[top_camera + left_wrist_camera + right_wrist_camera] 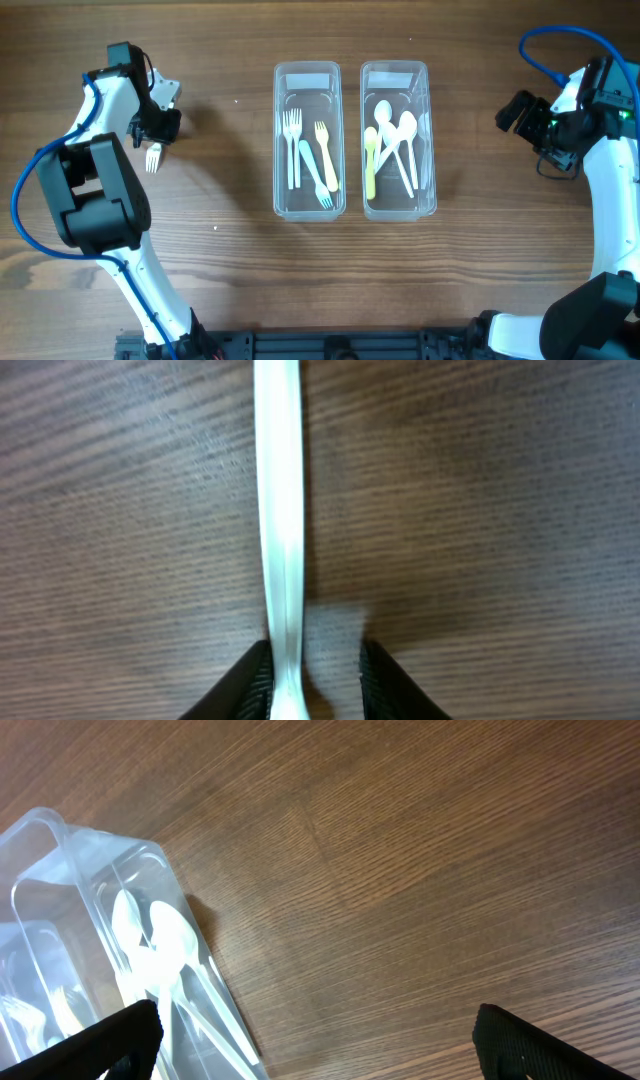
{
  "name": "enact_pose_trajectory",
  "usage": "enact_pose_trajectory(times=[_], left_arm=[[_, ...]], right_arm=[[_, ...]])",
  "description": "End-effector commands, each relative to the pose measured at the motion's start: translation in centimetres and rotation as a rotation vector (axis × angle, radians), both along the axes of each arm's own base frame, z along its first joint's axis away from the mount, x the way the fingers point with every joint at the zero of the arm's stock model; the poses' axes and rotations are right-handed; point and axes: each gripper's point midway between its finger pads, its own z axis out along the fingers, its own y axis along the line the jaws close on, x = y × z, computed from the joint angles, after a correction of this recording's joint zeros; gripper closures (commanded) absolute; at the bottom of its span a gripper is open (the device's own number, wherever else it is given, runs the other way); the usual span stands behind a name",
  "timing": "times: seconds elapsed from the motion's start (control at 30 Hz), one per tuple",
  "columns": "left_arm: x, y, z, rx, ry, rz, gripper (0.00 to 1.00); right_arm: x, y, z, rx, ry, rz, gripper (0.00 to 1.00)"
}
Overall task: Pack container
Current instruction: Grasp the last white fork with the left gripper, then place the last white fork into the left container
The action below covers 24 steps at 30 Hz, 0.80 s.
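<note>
While the left hand hangs low near the left edge of the surface, a white fork lies flat on the wood beneath it, its handle running between the two fingers. Seen from the left wrist, one finger touches the side of the handle. The other stands off from it, with a strip of bare wood showing in the gap, so the hand is partly apart and not clamped on the fork. From overhead the tines stick out past the hand toward the near edge.

Two clear containers stand side by side at the middle of the surface, close together, their long sides parallel. The fork container, on the left, holds two white forks, a blue fork and a yellow fork, all lying lengthwise. The spoon container, on the right, holds several white spoons and a pale yellow-green spoon.

The right hand hangs near the right edge, well apart from both containers. Its fingers are spread wide with nothing between them, and its camera catches one corner of the spoon container.
</note>
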Motion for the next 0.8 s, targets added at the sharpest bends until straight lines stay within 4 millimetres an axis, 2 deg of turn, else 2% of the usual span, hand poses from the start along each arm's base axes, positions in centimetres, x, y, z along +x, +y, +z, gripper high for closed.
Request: enact_pose_trajectory(times=[0.0,0.1,0.3,0.43,0.57,0.67,0.77], left_arm=[[-1.0,0.0,-1.0,-0.011,0.047,-0.002,0.76],[-1.7,-0.1,-1.1,-0.017,0.074,-0.002,0.96],[-2.8,-0.7,-0.4,-0.027,0.117,0.005,0.96],[-1.5,-2.6,2.6,-0.076,0.051,0.054,0.96],[-0.3,-7.3,8.4,-0.156,-0.047,0.056,0.96],[-0.1,-12.0,13.0,-0.177,-0.136,0.006,0.96],[-1.1,-17.9,16.9,-0.217,-0.221,-0.111,0.96]], right_arm=[[0.0,0.2,-0.5,0.017,0.016,-0.004,0.0],[-0.1,0.3,-0.5,0.018,0.02,-0.003,0.0],[-0.3,0.3,-0.6,0.021,0.027,-0.004,0.0],[-0.4,0.4,-0.6,0.023,0.032,-0.004,0.0],[-0.4,0.4,-0.6,0.023,0.033,-0.004,0.0],[-0.4,0.4,-0.6,0.022,0.032,-0.004,0.0],[-0.3,0.3,-0.6,0.022,0.029,-0.004,0.0]])
